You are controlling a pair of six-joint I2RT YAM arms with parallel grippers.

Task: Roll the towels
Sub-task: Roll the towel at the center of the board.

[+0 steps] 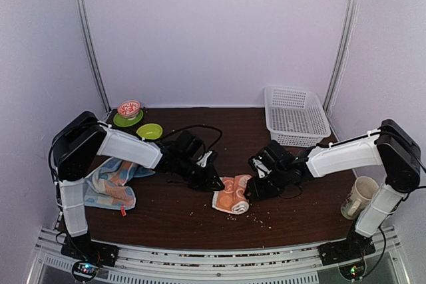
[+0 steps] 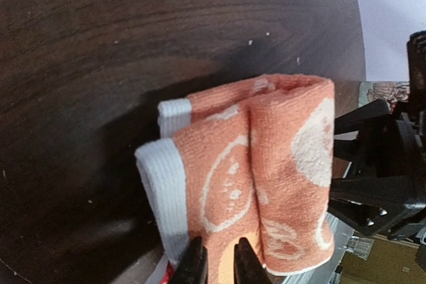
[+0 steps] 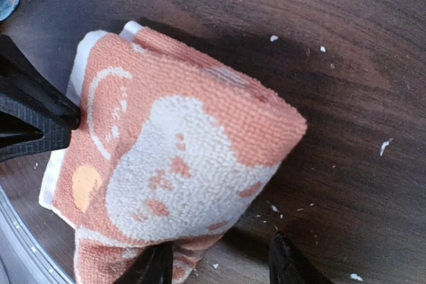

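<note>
2 claws meet at the orange towel [image 2: 266, 164], centred on the table [image 1: 176, 221]: left gripper [image 2: 218, 265] closing on its left edge, right gripper [image 3: 221, 265] open astride a corner. Soft and light, it probably needs holding at the layered edge; the blue towel [image 1: 110, 189] lies crumpled beside the left arm.

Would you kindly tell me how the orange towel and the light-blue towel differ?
The orange towel is folded into a compact bundle; the light-blue towel lies loose and crumpled. The orange towel sits mid-table between the left gripper and right gripper; the light-blue towel lies at the left side, beside the left arm. The orange towel looks smaller than the light-blue towel. Both are printed cloths on the table.
</note>
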